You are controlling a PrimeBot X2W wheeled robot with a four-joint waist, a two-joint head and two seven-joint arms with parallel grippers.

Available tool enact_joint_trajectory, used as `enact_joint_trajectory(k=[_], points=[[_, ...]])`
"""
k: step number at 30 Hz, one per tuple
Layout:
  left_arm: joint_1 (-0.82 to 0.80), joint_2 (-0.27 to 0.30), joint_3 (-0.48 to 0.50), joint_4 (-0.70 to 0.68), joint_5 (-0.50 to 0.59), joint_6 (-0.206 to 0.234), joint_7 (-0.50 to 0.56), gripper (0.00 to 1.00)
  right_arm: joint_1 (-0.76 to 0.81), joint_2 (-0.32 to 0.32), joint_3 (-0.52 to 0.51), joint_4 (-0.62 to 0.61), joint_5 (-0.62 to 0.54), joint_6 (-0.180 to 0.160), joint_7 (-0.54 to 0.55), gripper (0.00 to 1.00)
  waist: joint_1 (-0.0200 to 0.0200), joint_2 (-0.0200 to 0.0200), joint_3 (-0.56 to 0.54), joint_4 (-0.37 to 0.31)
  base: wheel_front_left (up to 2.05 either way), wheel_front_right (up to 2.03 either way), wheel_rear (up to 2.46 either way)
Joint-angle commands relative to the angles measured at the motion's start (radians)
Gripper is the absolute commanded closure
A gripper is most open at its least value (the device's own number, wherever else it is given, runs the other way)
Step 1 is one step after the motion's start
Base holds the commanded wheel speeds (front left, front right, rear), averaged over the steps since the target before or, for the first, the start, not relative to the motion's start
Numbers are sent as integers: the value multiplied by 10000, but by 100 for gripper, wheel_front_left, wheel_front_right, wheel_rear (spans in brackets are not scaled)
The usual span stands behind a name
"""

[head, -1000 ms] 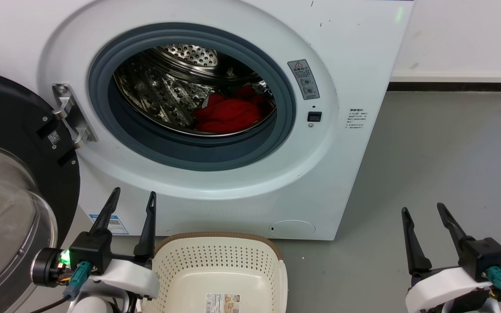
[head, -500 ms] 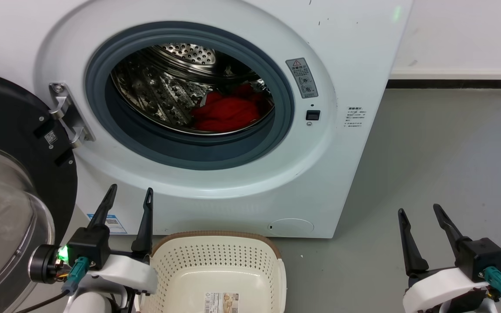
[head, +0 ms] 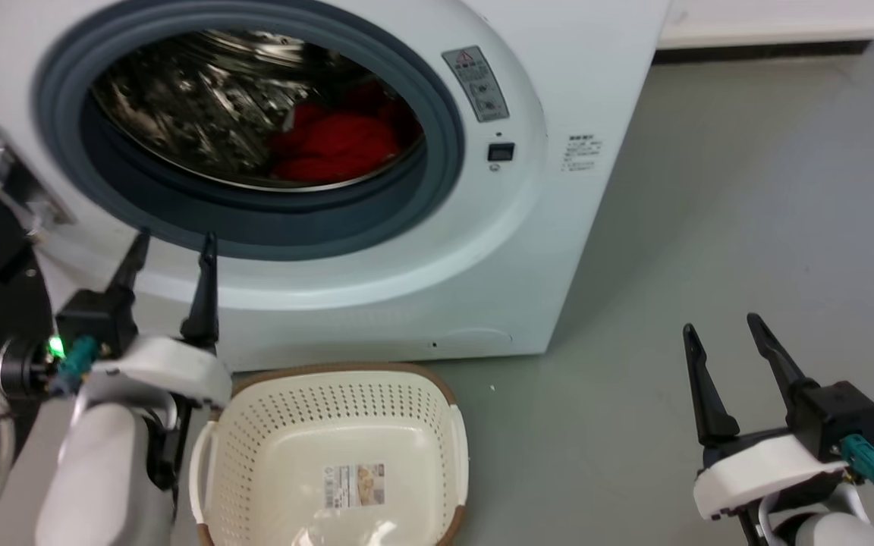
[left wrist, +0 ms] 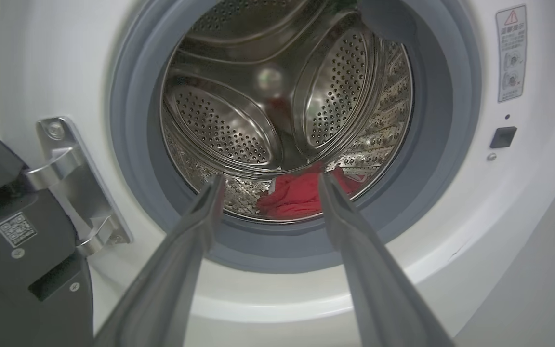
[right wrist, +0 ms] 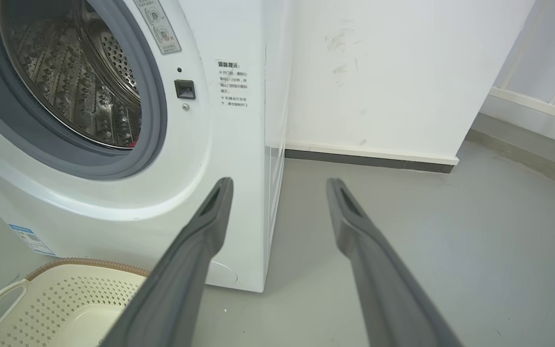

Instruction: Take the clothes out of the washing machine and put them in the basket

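Head view: the clothes (head: 323,144) lie bunched low-right in the drum (head: 179,106) of the washing machine (head: 558,250), the heap stretched side to side. I judge the basket (head: 331,402) sits below to catch them. Left wrist view: my left gripper (left wrist: 270,177), spread wide and empty, aims at them. Right wrist view: my right gripper (right wrist: 280,180), also wide, idles beside the machine.

The washing machine (head: 581,68), white and front-loading, stands on the floor (head: 710,227) with its black-framed door (left wrist: 3,279) swung open left of the grey-rimmed porthole (head: 443,163). The clothes (head: 327,144), a crumpled bright red heap, lie low in the perforated steel drum (left wrist: 219,125), toward its right side. The basket (head: 334,370), cream with a brown rim, sits upright on the floor just before the machine's front, with a paper label (head: 353,485) on its bottom.
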State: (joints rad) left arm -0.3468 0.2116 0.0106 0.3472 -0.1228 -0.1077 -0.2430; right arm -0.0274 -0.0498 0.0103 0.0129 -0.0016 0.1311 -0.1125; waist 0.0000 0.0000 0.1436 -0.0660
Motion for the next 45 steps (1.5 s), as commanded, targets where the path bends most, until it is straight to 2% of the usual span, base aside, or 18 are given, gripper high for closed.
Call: enact_joint_trajectory(k=[1,12,23,36,45], points=[[-525,151,36,316,-157,-62,107,0,-301,-9,74,-100,-87,-7,-6,0,0,0,725,-500,0,0,0],[-3081,1381,-268,2145,-1161,-218,910,0,-1091,-3,414,-261,311,-7,-345,0,0,0,2675,-1553,0,0,0],[-5672,3182,-1693,3481,-2544,-224,2126,0,-1546,0,1124,-158,818,-7,-906,0,0,0,4195,-2582,0,0,0],[-9074,5362,-3510,3700,-3826,-226,4323,0,-1664,3,1650,-448,1346,-7,-1373,0,0,0,5738,-3780,0,0,0],[-10577,6222,-4512,3727,-4620,-226,6126,0,-1488,3,2052,-669,1540,-7,-1491,0,0,0,6380,-4312,0,0,0]])
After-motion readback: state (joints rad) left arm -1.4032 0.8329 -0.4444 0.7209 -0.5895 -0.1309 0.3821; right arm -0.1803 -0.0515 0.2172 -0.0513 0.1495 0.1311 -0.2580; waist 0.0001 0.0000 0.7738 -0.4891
